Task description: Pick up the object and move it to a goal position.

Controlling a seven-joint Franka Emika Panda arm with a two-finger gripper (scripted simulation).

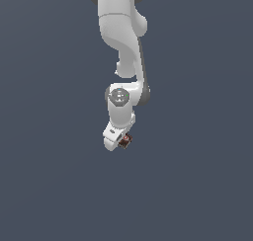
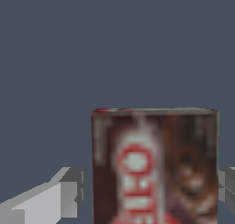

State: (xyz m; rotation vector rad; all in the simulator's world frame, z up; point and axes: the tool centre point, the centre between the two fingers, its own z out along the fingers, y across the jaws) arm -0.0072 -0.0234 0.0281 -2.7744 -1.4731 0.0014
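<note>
The object is a small dark brown-black box with a red and white label. It sits at the tip of my gripper, below the white hand in the exterior view. In the wrist view the box fills the space between the two grey fingers. One finger stands a sliver off one side of the box. The other finger lies against the opposite side. My gripper is shut on the box. The box's lower part is cut off by the frame edge.
The white arm reaches down from the top of the exterior view. Only a plain dark grey-blue surface shows around the gripper in both views.
</note>
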